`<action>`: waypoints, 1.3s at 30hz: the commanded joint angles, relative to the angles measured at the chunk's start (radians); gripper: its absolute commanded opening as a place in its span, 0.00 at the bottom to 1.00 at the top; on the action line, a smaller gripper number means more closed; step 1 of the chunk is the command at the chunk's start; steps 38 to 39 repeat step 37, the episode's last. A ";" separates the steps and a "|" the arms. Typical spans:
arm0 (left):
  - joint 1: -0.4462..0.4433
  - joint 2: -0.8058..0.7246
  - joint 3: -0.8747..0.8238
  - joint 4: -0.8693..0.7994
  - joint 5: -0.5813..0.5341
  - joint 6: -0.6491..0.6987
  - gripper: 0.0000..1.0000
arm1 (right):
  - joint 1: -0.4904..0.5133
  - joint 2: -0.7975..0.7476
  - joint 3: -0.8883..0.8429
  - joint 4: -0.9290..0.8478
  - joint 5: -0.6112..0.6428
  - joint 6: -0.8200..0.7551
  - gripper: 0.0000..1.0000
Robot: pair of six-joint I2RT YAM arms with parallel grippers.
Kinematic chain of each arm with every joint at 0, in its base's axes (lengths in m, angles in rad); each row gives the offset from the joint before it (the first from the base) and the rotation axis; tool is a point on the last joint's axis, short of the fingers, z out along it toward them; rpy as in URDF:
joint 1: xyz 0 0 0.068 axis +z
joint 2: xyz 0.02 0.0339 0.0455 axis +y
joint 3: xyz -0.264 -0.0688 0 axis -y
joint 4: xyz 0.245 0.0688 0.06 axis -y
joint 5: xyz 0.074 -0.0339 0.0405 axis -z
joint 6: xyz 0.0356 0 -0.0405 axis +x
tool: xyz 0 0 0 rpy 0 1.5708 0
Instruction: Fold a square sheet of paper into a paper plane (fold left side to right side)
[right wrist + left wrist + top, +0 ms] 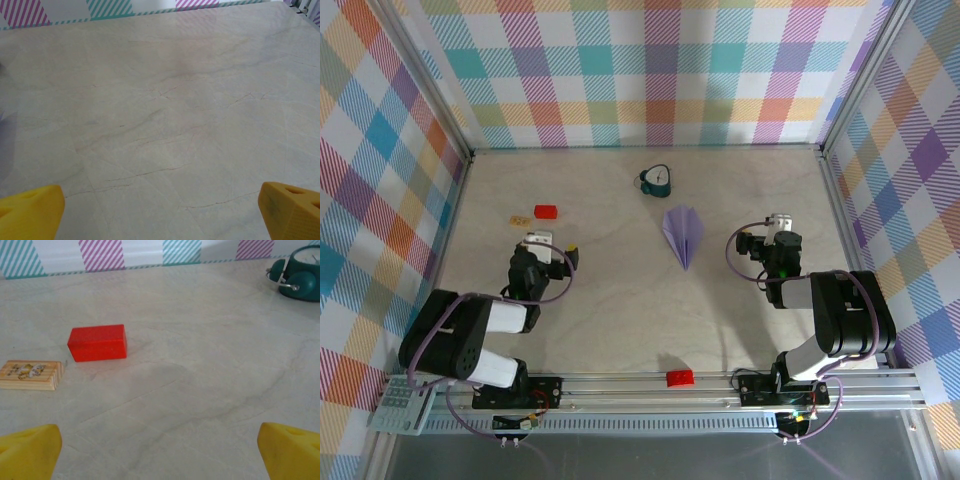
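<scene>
The square sheet of paper lies folded as the paper plane [683, 235], a pale lavender pointed wedge with crease lines, flat on the table's middle with its tip toward the near edge. My left gripper [545, 242] is in motion above the table to its left, well apart from it. It is open, its yellow fingertips [29, 450] spread wide over bare table, and nothing lies between them at the left gripper [160, 455]. My right gripper [776, 230] sits to the plane's right, also apart. The right gripper [160, 215] is open with bare table between its yellow fingertips [292, 210].
A red block [546, 211] [97, 342] and a small wooden piece [517, 218] [30, 375] lie ahead of the left gripper. A dark teal clock [657, 180] [300, 275] stands behind the plane. Another red block [679, 377] sits at the near edge. Plaid walls enclose the table.
</scene>
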 commanded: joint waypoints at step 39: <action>0.114 0.119 0.198 -0.153 0.003 -0.091 1.00 | -0.003 0.000 0.022 0.022 0.000 -0.011 0.99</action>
